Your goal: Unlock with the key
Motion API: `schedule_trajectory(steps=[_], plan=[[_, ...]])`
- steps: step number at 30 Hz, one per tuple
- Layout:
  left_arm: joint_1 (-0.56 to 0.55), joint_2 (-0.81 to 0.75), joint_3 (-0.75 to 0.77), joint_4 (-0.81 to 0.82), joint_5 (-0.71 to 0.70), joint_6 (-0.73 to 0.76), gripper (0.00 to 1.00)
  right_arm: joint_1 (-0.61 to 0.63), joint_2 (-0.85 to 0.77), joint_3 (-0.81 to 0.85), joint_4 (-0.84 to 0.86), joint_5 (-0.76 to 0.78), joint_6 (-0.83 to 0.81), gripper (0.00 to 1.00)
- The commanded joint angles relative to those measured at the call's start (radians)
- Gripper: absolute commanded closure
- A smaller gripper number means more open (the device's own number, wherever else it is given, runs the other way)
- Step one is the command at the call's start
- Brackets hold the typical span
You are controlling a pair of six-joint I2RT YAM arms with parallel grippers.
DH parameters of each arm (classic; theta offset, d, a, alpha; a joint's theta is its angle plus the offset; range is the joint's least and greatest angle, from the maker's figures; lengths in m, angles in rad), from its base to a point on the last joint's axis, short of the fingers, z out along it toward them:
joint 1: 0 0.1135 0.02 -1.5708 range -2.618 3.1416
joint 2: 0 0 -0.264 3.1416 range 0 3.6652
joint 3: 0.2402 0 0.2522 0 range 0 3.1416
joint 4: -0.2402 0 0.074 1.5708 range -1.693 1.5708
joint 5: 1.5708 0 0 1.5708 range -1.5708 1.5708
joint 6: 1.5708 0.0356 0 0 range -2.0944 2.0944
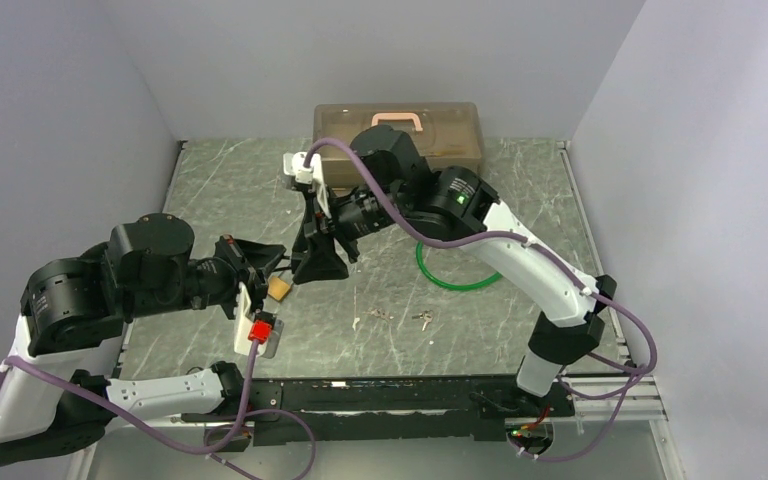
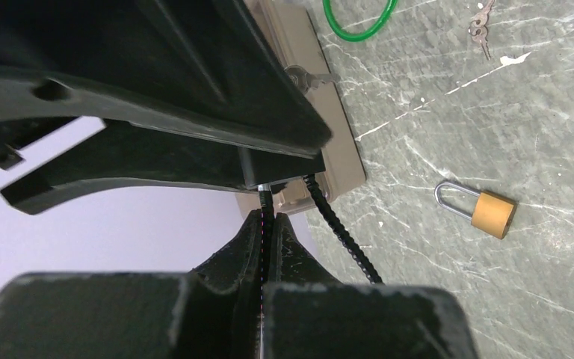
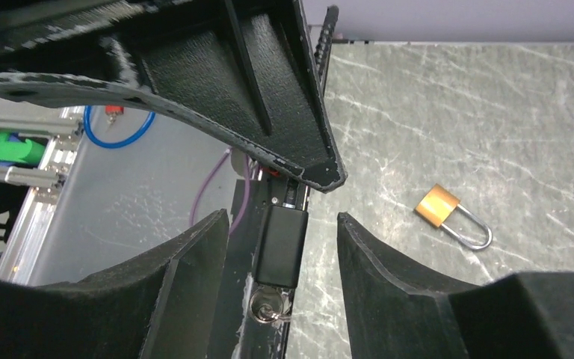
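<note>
A small black lock (image 3: 280, 243) hangs between the two grippers above the table. A silver key with a ring (image 3: 267, 308) sticks out of its lower end. My left gripper (image 2: 267, 217) is shut on the lock's thin black ribbed cable (image 2: 264, 200); a second strand (image 2: 340, 232) runs beside it. My right gripper (image 3: 282, 224) is open, one finger on each side of the lock body with a gap on both sides. In the top view both grippers (image 1: 265, 258) (image 1: 320, 262) meet at left of centre.
A brass padlock (image 1: 279, 288) (image 2: 493, 215) (image 3: 439, 206) lies on the table just below the grippers. Loose keys (image 1: 422, 320) (image 2: 480, 26) and a green ring (image 1: 457, 272) lie to the right. A brown toolbox (image 1: 397, 135) stands at the back.
</note>
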Motion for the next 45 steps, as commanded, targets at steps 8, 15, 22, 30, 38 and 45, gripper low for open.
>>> schedule_trajectory(steps=[8, 15, 22, 30, 38, 45], plan=[[-0.028, 0.012, 0.005, 0.019, 0.012, 0.014, 1.00, 0.019, 0.052, 0.065, -0.048, 0.017, -0.040, 0.60], [-0.054, 0.013, -0.005, 0.017, -0.020, 0.029, 1.00, 0.018, 0.050, 0.045, -0.051, 0.029, -0.043, 1.00], [-0.059, 0.004, -0.017, 0.019, -0.016, 0.020, 1.00, 0.015, -0.078, -0.189, 0.190, 0.061, 0.009, 1.00], [-0.079, 0.024, -0.005, -0.062, 0.121, -0.063, 1.00, -0.030, -0.216, -0.440, 0.617, 0.170, 0.172, 1.00], [-0.077, -0.053, -0.078, 0.013, -0.048, -0.020, 1.00, -0.117, -0.413, -0.751, 0.872, 0.269, 0.292, 1.00], [-0.066, -0.075, -0.016, 0.043, -0.129, 0.043, 1.00, -0.129, -0.449, -0.826, 0.799, 0.249, 0.287, 1.00]])
